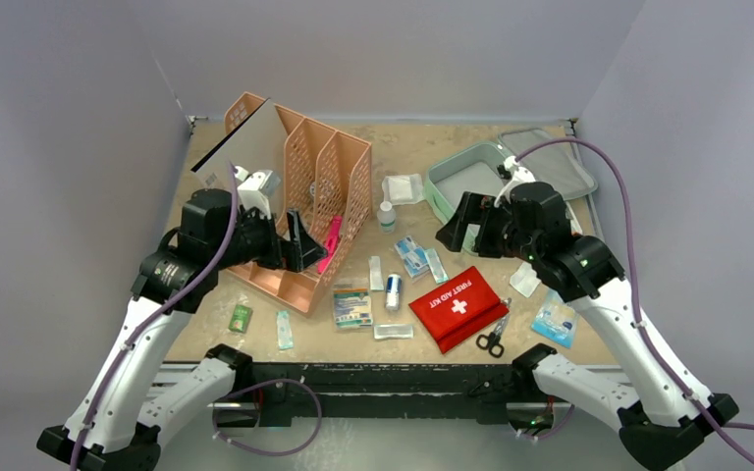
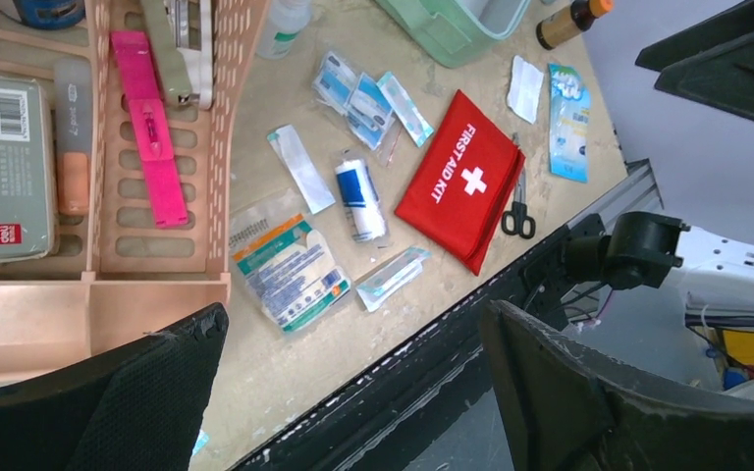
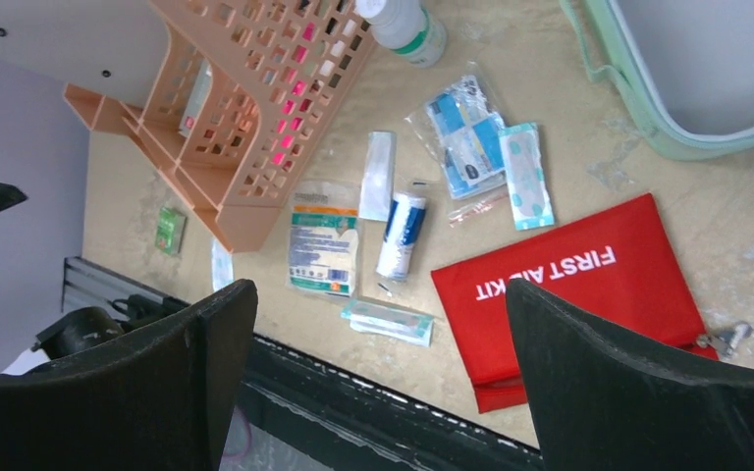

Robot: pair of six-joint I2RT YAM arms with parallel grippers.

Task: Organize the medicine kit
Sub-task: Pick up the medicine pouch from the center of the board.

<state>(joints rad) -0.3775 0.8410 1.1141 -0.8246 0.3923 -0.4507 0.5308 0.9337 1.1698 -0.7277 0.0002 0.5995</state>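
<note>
The medicine kit (image 1: 441,188) is a mint-green case at the back right of the table (image 1: 422,137). It is open, and its grey lid (image 1: 560,167) lies flat behind it. The right claw (image 3: 381,289) hangs just over the kit's front corner. Its two fingers are spread wide with nothing between them.

In front of the kit lies a red pouch (image 1: 457,304) with a white cross and the white words "FIRST AID KIT". Black scissors (image 1: 492,341) touch its right edge. To its left are a blue and white roll (image 1: 393,291) and a flat packet (image 1: 352,306) with writing too small to read.

The orange rack (image 1: 326,162) stands at the left. A grey box (image 2: 10,167) inside it has a barcode and a small red label. The left claw (image 2: 353,314) hangs by the rack, spread wide and holding nothing.
</note>
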